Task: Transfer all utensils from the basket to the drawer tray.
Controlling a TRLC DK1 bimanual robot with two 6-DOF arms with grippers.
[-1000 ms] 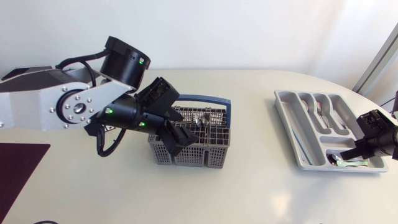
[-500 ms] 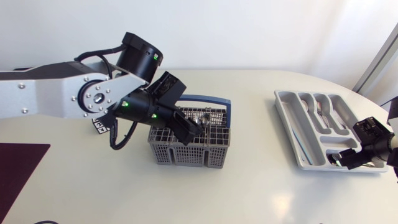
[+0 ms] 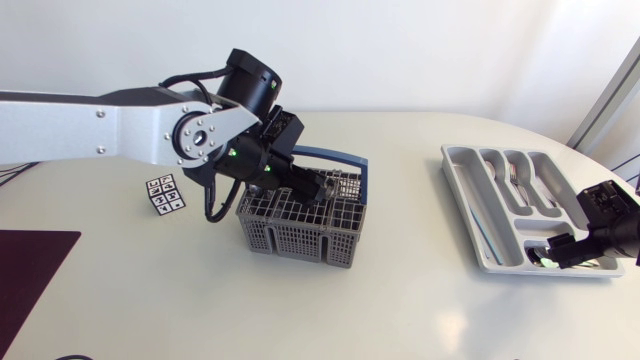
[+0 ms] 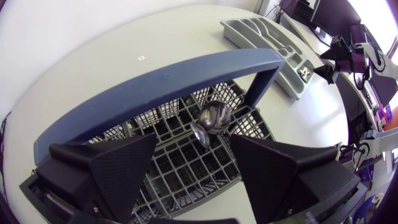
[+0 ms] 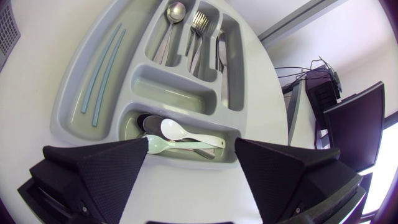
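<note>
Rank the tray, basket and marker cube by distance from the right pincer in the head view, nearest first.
1. tray, on the right, directly below the right pincer.
2. basket, mid-table.
3. marker cube, far left.

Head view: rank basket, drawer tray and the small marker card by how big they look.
1. drawer tray
2. basket, somewhat smaller
3. marker card, clearly the smallest
</note>
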